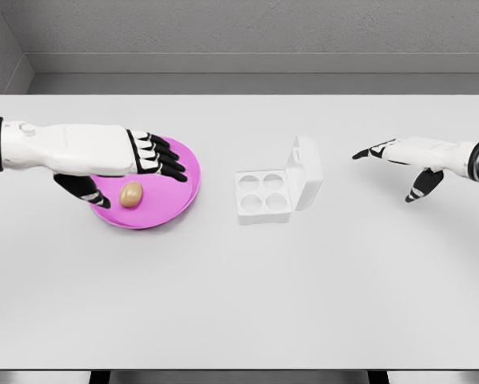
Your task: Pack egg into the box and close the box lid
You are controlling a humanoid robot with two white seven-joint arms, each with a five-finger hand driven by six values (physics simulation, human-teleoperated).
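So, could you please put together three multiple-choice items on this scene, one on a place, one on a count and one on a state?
1. Where does the egg lie?
A. In the box
B. On the pink plate
C. On the bare table

2. How many cups does the white egg box have?
A. Two
B. Six
C. Four

3. How does the box lid stand?
A. Open, raised at the box's right side
B. Shut over the cups
C. Lying apart from the box

Answers:
1. B, since the egg sits on the plate under the left hand, which hovers with fingers extended.
2. C, since four round hollows show in two rows, all empty.
3. A, since the lid stands up, hinged at the right edge, nearer the open right hand.
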